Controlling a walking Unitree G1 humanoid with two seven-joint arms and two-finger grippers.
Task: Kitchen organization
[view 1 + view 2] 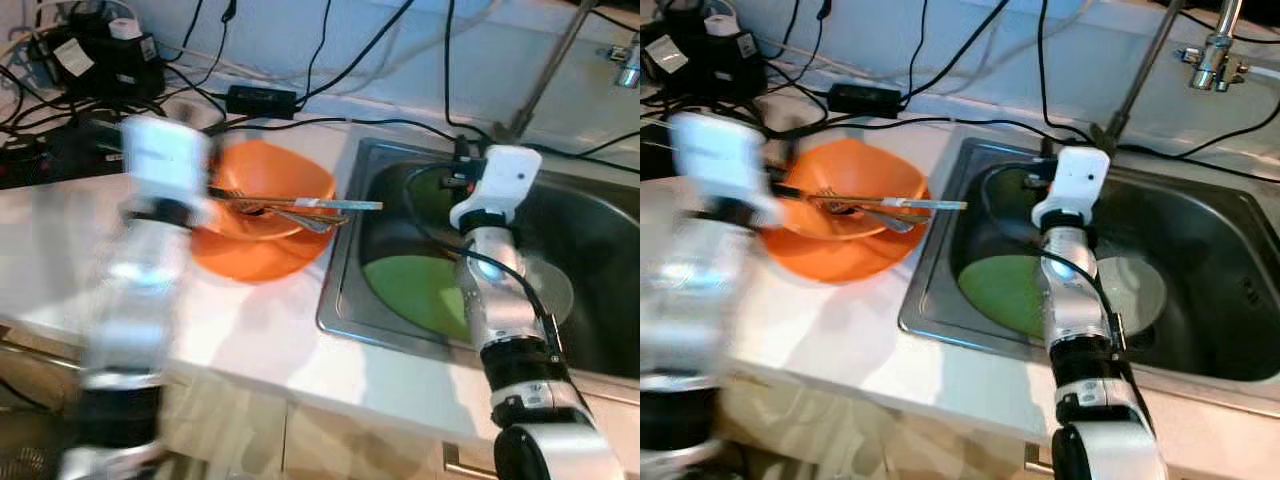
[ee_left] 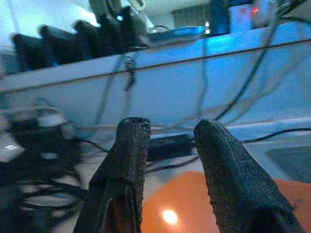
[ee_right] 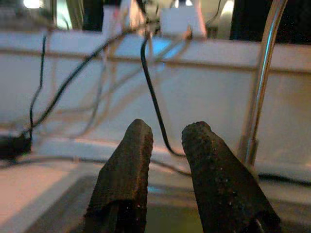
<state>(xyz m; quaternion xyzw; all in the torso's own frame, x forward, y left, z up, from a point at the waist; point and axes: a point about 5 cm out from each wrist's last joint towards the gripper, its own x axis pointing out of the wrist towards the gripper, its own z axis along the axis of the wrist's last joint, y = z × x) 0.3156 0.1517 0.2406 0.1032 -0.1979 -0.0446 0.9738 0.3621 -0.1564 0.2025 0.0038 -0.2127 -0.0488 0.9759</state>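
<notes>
An orange bowl (image 1: 272,180) sits stacked on a second orange dish (image 1: 255,262) on the white counter, left of the sink. A fork and other metal utensils (image 1: 300,206) lie across it, their handles pointing toward the sink. A green plate (image 1: 420,285) lies flat in the steel sink (image 1: 340,290), with a pale plate (image 1: 1137,285) beside it. My left arm (image 1: 160,160) is blurred, just left of the bowl. The left gripper (image 2: 170,128) is open and empty above the orange bowl (image 2: 194,204). My right arm (image 1: 500,190) reaches over the sink, and its gripper (image 3: 165,128) is open, holding nothing.
Black cables, a power adapter (image 1: 262,98) and plugs (image 1: 90,60) crowd the back of the counter. A faucet (image 1: 1215,50) stands at the back right of the sink. A thin metal pipe (image 3: 265,82) rises just ahead of the right gripper.
</notes>
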